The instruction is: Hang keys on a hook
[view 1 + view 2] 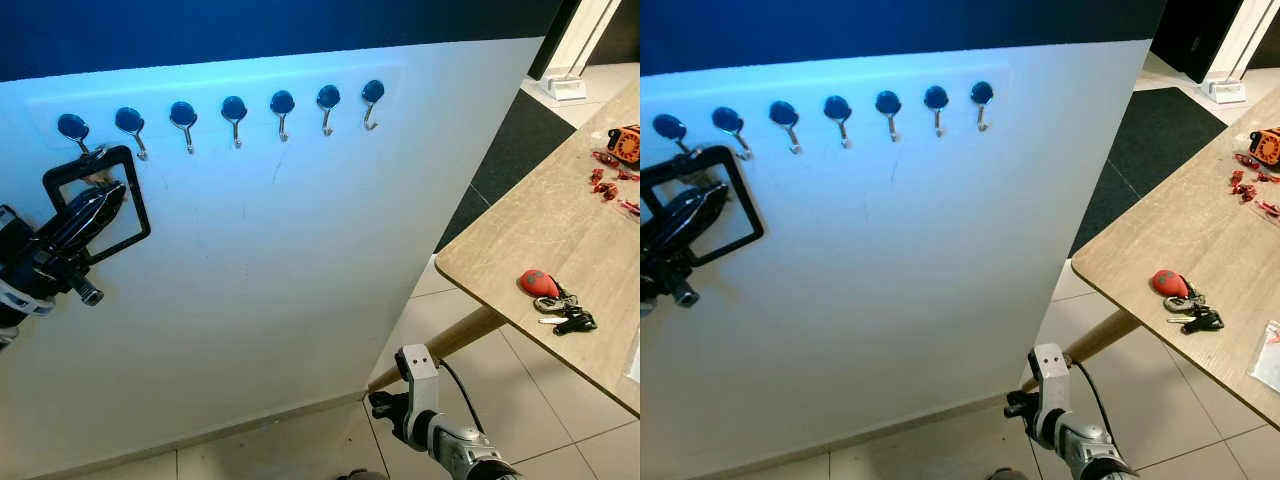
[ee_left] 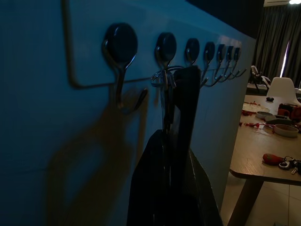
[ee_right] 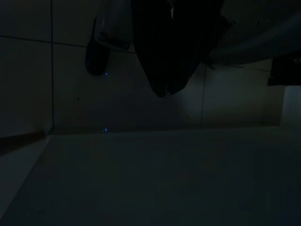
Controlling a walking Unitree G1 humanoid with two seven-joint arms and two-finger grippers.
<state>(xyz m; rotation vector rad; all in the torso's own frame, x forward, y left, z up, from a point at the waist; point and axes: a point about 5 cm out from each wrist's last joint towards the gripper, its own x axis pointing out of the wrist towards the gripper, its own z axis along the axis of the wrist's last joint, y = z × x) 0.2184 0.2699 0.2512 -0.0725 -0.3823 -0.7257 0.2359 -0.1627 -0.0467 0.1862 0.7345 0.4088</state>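
**Left gripper holds keys up at the row of wall hooks**

Lowest and nearest, the right arm (image 1: 440,425) hangs idle above the tiled floor (image 1: 560,420); its wrist view is too dark to tell how its fingers stand. Raised at the left of the scene, the left gripper (image 1: 105,185) sits against the white wall (image 1: 280,280), just below the first two of seven blue-capped hooks (image 1: 235,118). Its black fingers (image 2: 183,117) are clenched on a set of keys (image 2: 162,82), whose ring sits just beside the second hook (image 2: 165,52). Well apart, on the wooden counter (image 1: 560,240) to the right, lies another key bunch with a red fob (image 1: 555,295), and further back some red bits (image 1: 610,185).
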